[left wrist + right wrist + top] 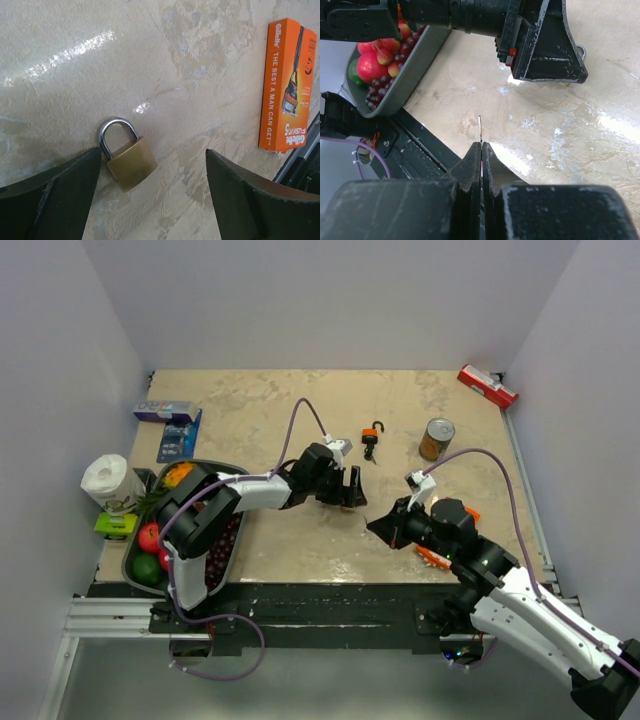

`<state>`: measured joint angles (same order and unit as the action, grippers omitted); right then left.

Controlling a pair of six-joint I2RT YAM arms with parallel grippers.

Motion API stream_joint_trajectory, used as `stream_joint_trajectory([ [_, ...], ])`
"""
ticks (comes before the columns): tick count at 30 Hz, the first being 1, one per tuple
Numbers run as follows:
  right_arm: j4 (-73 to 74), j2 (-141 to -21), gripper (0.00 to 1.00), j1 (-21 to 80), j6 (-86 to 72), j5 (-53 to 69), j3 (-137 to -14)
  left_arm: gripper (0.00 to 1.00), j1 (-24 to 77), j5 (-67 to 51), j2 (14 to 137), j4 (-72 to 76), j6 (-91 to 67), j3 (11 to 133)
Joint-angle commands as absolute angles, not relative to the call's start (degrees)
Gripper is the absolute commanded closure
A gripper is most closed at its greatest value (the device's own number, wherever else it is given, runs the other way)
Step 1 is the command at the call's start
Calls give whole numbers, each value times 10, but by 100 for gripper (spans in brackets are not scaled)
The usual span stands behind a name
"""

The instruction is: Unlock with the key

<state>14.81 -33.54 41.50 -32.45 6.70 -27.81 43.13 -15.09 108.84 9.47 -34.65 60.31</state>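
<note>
A small brass padlock (131, 162) with a silver shackle lies flat on the tabletop. My left gripper (152, 151) hovers over it, open wide, with the lock close beside the left finger (60, 195) and bare table toward the right one. In the top view the left gripper (342, 490) covers the lock. My right gripper (481, 145) is shut on the key (480, 127); only its thin metal blade sticks out past the fingertips, and the head is hidden between the pads. The right gripper (385, 528) sits just right of the left one, apart from it.
An orange padlock (371, 440) with a black shackle lies behind the left gripper. A can (436, 438) stands to its right and an orange razor box (287, 85) lies under the right gripper. A grey fruit tray (127, 558) and a paper roll (105, 480) are at the left.
</note>
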Motion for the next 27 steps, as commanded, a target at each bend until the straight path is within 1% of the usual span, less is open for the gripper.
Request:
stream_joint_trajectory([
  [1, 144, -328, 100, 412, -332, 49, -273, 11, 431, -134, 1109, 94, -327, 620],
  [4, 144, -330, 100, 413, -331, 47, -271, 11, 431, -125, 1101, 94, -322, 614],
  [10, 138, -336, 100, 413, -331, 40, -268, 11, 431, -94, 1046, 96, -319, 591],
  [17, 142, -360, 100, 413, -312, 1, -269, 11, 431, -32, 927, 124, -373, 537],
  [22, 128, -393, 100, 415, -294, -20, -271, 14, 444, -35, 854, 168, -445, 488],
  [27, 84, -424, 100, 434, -297, -37, -271, 18, 466, -70, 854, 170, -500, 481],
])
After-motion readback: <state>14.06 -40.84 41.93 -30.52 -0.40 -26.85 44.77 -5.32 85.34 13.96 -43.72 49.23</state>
